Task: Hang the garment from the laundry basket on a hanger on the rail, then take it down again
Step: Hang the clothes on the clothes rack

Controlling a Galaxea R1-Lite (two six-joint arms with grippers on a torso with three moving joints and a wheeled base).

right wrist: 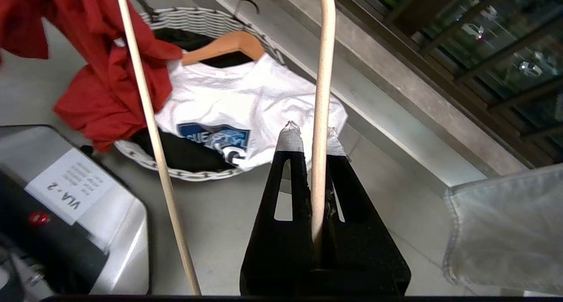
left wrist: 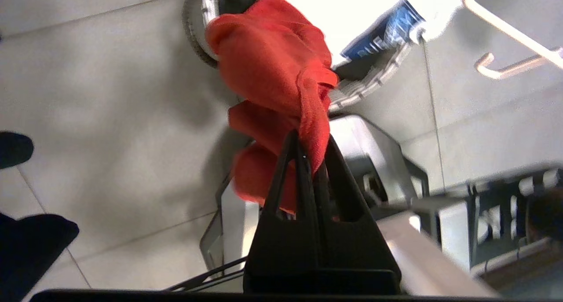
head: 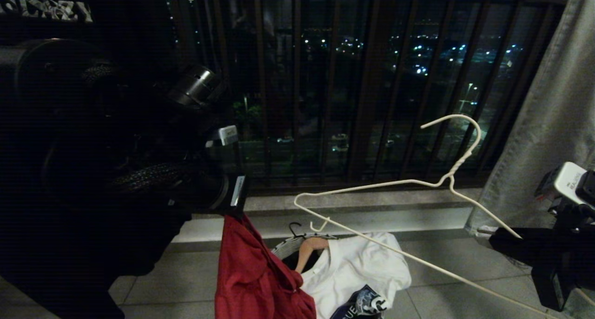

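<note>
The red garment (head: pixel 251 272) hangs bunched from my left gripper (head: pixel 234 213), which is shut on a fold of it just above the laundry basket (head: pixel 281 247). The left wrist view shows the cloth (left wrist: pixel 272 60) pinched between the black fingers of that gripper (left wrist: pixel 312 154), with the basket's woven rim (left wrist: pixel 374 79) below. At the right, my right gripper (head: pixel 509 239) is shut on one shoulder of the thin white wire hanger (head: pixel 372 185), held tilted in the air with its hook up. In the right wrist view the hanger wire (right wrist: pixel 323 73) runs between the jaws of the right gripper (right wrist: pixel 313 137). The rail is out of view.
A white T-shirt with a dark print (head: pixel 358 268) and a wooden hanger (head: pixel 311 247) lie in the basket. Dark window railing bars (head: pixel 325 86) and a stone ledge (head: pixel 362 207) stand behind, with a grey curtain (head: pixel 548 123) at the right. My own base (right wrist: pixel 74 205) is close to the basket.
</note>
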